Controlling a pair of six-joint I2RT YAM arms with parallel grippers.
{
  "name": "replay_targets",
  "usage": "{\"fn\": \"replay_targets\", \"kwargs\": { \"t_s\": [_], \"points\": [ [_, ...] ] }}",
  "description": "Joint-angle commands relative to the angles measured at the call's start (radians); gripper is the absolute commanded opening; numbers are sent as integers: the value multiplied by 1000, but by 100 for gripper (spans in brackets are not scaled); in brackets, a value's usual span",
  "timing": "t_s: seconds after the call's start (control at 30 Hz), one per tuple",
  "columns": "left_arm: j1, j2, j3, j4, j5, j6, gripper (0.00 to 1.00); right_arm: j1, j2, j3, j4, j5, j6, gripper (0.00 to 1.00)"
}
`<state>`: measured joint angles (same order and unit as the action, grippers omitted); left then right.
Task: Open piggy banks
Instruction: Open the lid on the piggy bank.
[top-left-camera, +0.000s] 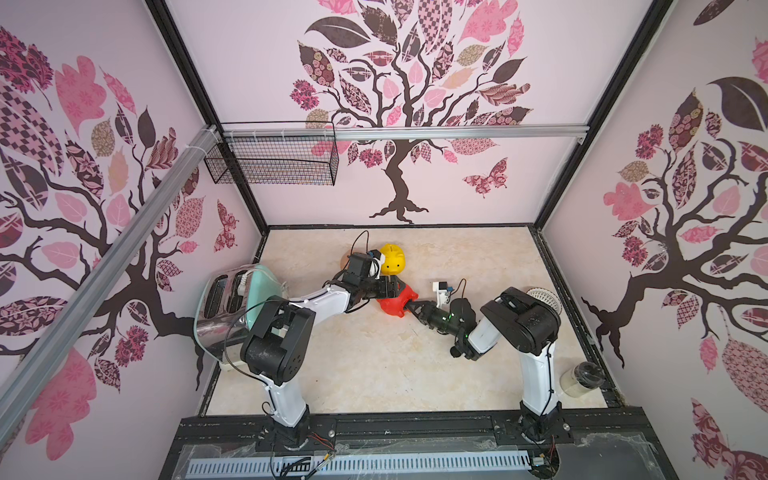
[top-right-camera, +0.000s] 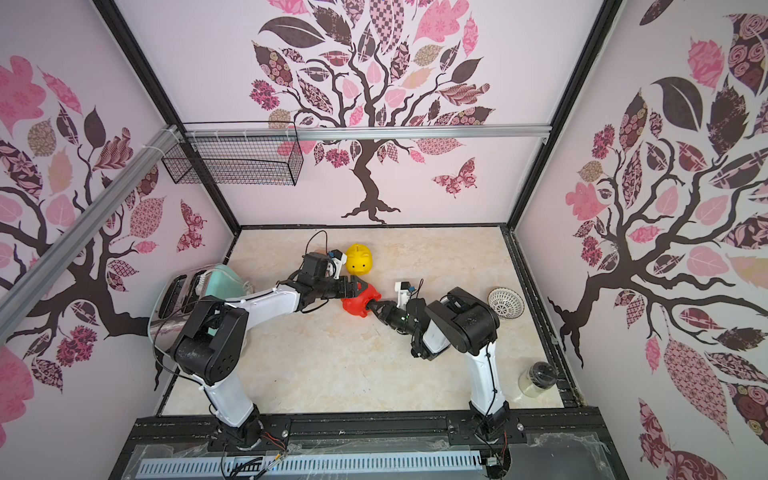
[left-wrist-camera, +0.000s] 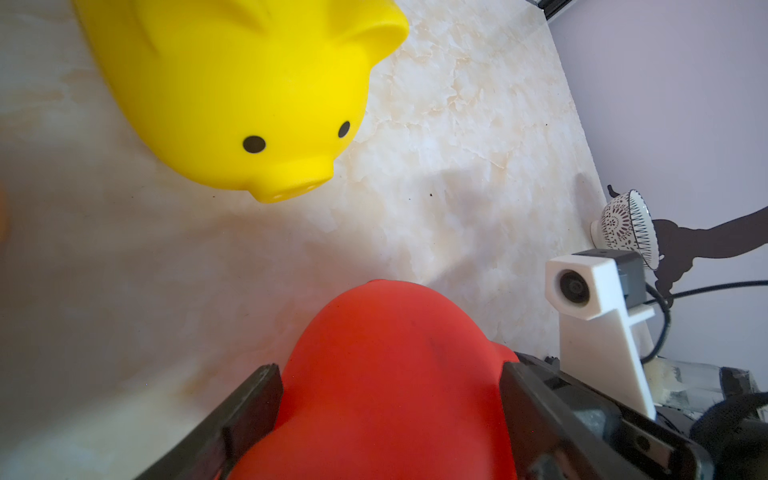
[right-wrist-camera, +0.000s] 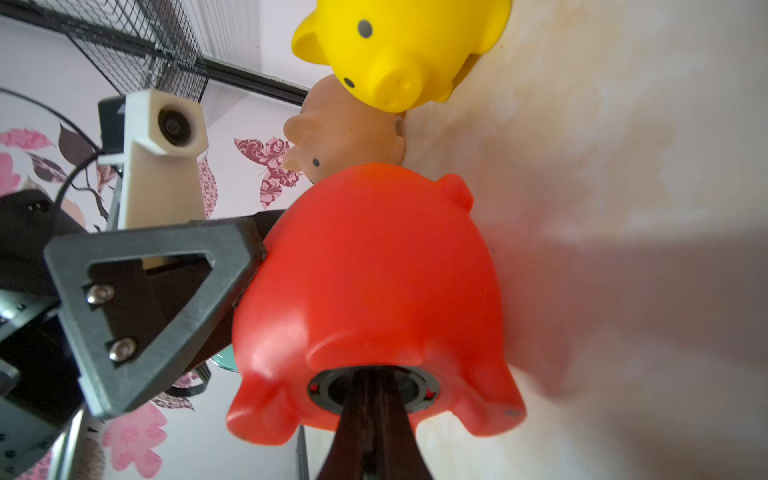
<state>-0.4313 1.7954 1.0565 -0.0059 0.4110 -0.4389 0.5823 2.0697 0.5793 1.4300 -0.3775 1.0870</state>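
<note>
Red shiny plastic piggy bank (top-left-camera: 395, 302) is the one you are working on. It is near the middle of the pale marble-look surface (top-left-camera: 374, 374), tipped over, with its belly facing 4 o'clock. I cannot tell if it rests on the surface or hangs just over it.

Your left end effector (left-wrist-camera: 390, 384) comes in from 9 o'clock and is grasping the red pig, with a jaw on each side of its body. Your right end effector (right-wrist-camera: 371, 395) comes in from 4 o'clock. It is clenched tight, and its tips poke into the middle of the round black belly plug (right-wrist-camera: 419, 390). I cannot tell if the tips pinch a little ridge there or just press on it.

The step in hand looks like getting that plug out. Hold the pig firm with the left so it cannot spin or slip. Turn the right wrist slowly, with the tips right in the middle of the plug. If the whole pig turns too, squeeze a bit more with the left. Then pull straight back toward 4 o'clock, not sideways.

Mind the yellow shiny plastic piggy bank (top-left-camera: 392, 259), close by at 12 o'clock of the red pig. The peach-tan plastic piggy bank (right-wrist-camera: 349, 137) sits just beside it, at about 11 o'clock, mostly hidden behind your left arm in both top views.
</note>
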Motion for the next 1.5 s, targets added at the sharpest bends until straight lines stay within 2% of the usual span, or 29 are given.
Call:
{"fn": "replay_targets", "kwargs": {
  "t_s": [0.0, 0.33, 0.73, 1.03, 1.47],
  "points": [
    [-32, 71, -40, -193, 37, 28, 85, 5, -19, 26, -121, 55, -230, 0],
    [-32, 76, -36, -197, 36, 31, 85, 5, -51, 34, -232, 131, -534, 0],
    [-32, 86, -28, -215, 23, 41, 85, 6, -43, 34, -246, 162, -777, 0],
    [-12, 82, -33, -226, -15, 30, 85, 6, -54, -40, -148, 216, -764, 0],
    [-9, 87, -31, -230, -20, 31, 85, 6, -85, -122, -74, 207, -731, 0]
  ]
}}
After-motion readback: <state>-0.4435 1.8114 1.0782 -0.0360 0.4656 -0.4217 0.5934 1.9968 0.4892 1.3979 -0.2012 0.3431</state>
